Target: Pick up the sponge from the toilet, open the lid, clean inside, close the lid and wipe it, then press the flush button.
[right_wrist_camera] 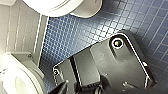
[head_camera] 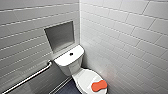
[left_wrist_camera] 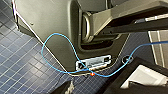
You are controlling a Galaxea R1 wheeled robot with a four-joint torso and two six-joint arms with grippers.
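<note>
In the head view the white toilet (head_camera: 69,65) stands in the corner of a tiled room. Its oval lid (head_camera: 85,78) is down. The orange sponge (head_camera: 99,85) lies flat on the lid's front right part. A small dark flush button (head_camera: 71,53) sits in the middle of the tank top. The right wrist view takes in part of the toilet (right_wrist_camera: 56,7) from above, over blue floor tiles. Both grippers stand open and nothing is held in either.
A metal grab bar (head_camera: 30,77) runs along the left wall, below a recessed niche (head_camera: 60,36). White tiled walls close in on both sides. The robot's dark base (right_wrist_camera: 110,67) and a blue cable (left_wrist_camera: 53,37) lie over the blue tiled floor (left_wrist_camera: 17,62). A white rounded fitting (right_wrist_camera: 18,80) stands by the wall.
</note>
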